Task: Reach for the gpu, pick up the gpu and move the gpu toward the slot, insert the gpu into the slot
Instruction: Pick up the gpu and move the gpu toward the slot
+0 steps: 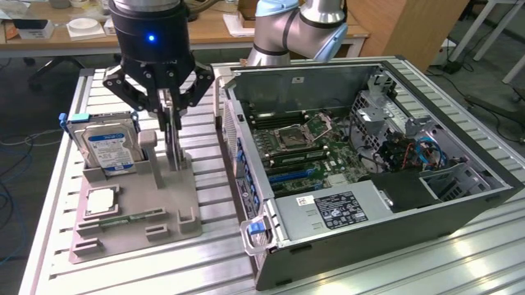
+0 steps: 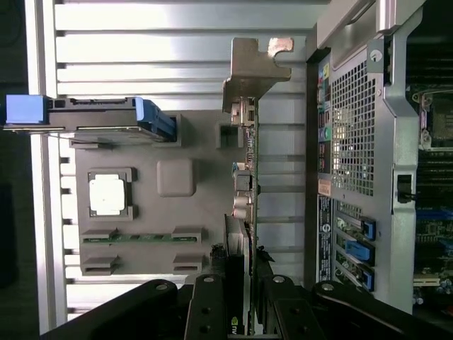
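**Item 1. Tool.** Black two-fingered gripper (image 1: 169, 120) with a blue indicator light, upper left of the exterior view. Its jaws are clenched on the upper edge of the gpu; in the wrist view the gripper (image 2: 244, 287) straddles the card edge-on.

**Item 2. Task object.** The gpu (image 1: 174, 149), a thin dark circuit card with a silver metal bracket (image 2: 251, 71) at one end. It stands upright on its long edge, and its lower edge appears to sit in the holder of Item 3.

**Item 3. Fixture.** Grey plastic parts tray (image 1: 164, 227), lower left of the exterior view. It also carries:
- a silver hard drive with a blue label (image 1: 110, 147), upright, just beside the card
- a square silver processor chip (image 1: 100, 201)
- a slim green memory stick (image 1: 131, 216)

**Item 4. Destination.** Open black computer case (image 1: 459, 203), centre right, on the slatted aluminium table (image 1: 459, 270). Blue expansion slots (image 1: 291, 175) lie on the green motherboard (image 1: 328, 147).

**Handling note (judgement).**
- Step in hand: the pick-up.
- Draw the card straight up out of the holder, without twisting.
- Grip the board edge, not its components.
- Keep the bracket away from the case wall.
- Keep the card vertical in transit so its connector edge meets the slot squarely.
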Robot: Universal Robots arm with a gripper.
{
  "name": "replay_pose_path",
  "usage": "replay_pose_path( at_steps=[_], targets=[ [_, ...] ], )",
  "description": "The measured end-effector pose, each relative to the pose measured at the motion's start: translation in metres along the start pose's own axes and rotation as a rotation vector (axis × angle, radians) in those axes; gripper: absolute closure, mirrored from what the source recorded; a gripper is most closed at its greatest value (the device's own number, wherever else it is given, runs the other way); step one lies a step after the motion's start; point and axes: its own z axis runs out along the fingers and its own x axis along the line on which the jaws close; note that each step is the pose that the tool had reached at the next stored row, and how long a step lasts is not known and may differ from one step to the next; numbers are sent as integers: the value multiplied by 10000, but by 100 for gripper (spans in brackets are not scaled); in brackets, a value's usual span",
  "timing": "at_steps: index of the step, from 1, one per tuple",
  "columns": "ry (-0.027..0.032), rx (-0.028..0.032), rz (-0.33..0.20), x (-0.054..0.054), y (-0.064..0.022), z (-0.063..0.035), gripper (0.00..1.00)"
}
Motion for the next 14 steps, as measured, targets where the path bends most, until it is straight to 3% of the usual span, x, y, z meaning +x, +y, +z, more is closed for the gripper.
replay_pose_path(
  at_steps=[2, 4, 7, 8, 14],
  targets=[
    [3, -45, -1, 0, 0, -20, 74],
    [23, -140, 0, 0, 1, -32, 74],
    [82, -441, 2, 0, 1, -37, 74],
    [91, -491, 3, 0, 1, -39, 74],
    [90, -478, 2, 0, 1, -63, 74]
  ],
)
